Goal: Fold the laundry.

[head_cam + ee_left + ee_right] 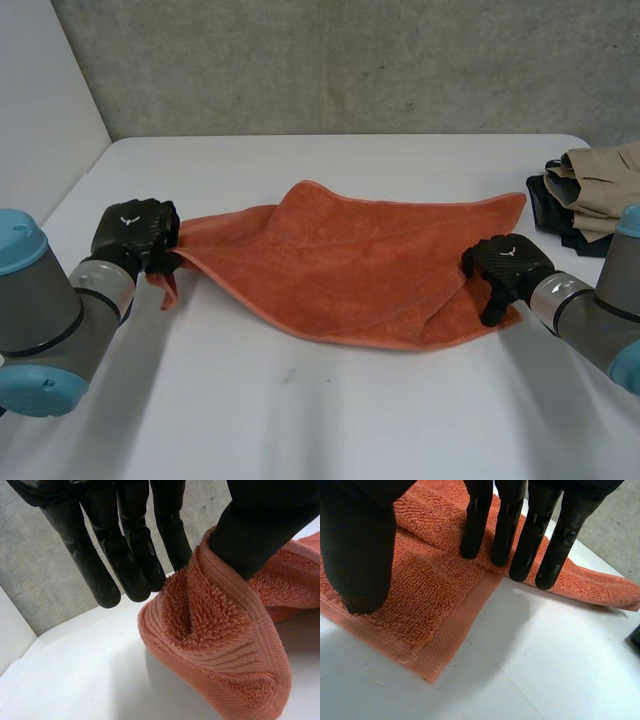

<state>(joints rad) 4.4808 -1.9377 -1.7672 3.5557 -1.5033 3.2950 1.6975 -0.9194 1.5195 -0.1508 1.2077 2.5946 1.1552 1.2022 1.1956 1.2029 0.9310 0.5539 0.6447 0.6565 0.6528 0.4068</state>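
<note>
From the head camera I see the orange towel (350, 270) rumpled on the white table (330, 420), the left hand (135, 232) at its left corner, the right hand (505, 262) at its near right corner, and a pile of beige and dark clothes (585, 195) beyond its right end. On my left wrist feed, the thumb (260, 525) clamps that bunched corner against the nearest straight finger (172, 540), lifting it off the table. On the right wrist feed, straight, spread fingers (507, 530) and the thumb (360, 540) rest on the flat-lying corner, gripping nothing.
</note>
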